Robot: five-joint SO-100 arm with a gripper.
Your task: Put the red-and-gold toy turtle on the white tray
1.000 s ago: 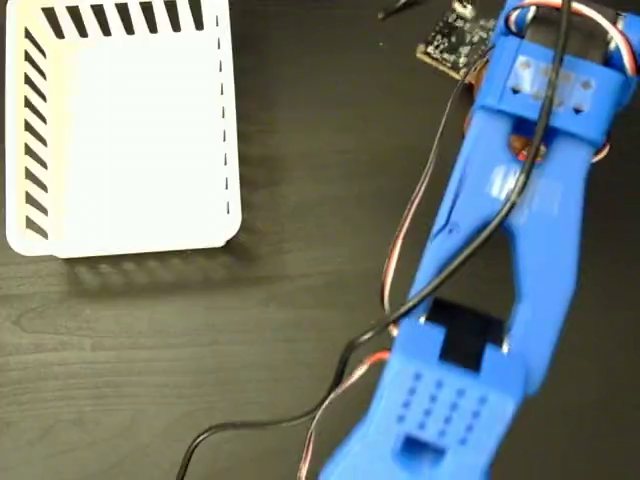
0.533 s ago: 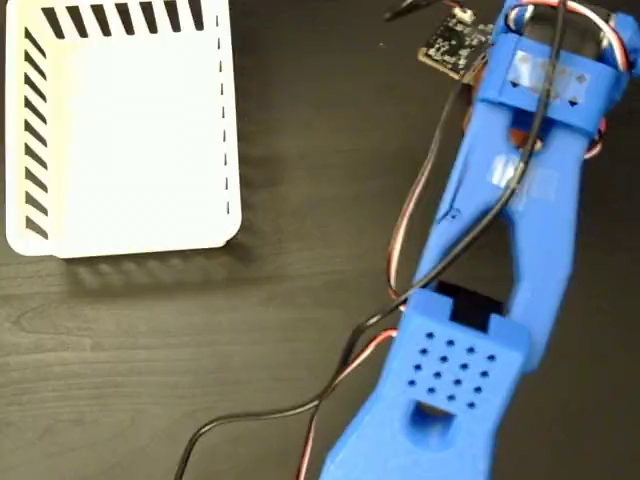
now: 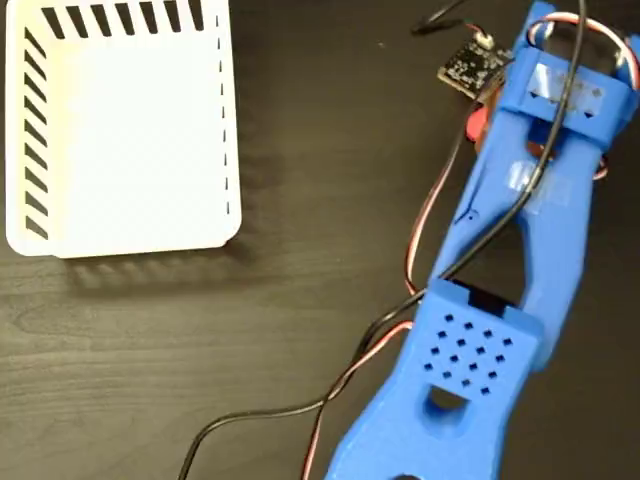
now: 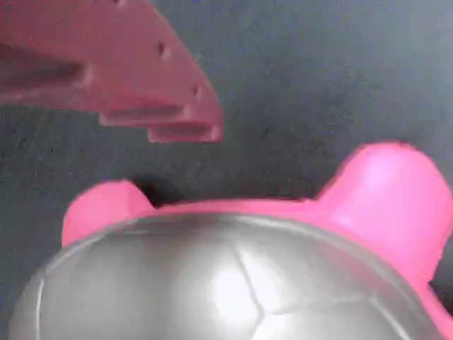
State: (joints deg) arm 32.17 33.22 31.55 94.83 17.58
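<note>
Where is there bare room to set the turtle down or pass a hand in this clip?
The white tray is bare across its whole middle. The dark table is free below the tray and between it and the blue arm. The right side is crowded: arm, cables, a circuit board, and the turtle under the claw.

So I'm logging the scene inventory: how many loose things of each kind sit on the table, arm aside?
Toy turtle: 1
White tray: 1
Small circuit board: 1
Total: 3
</note>
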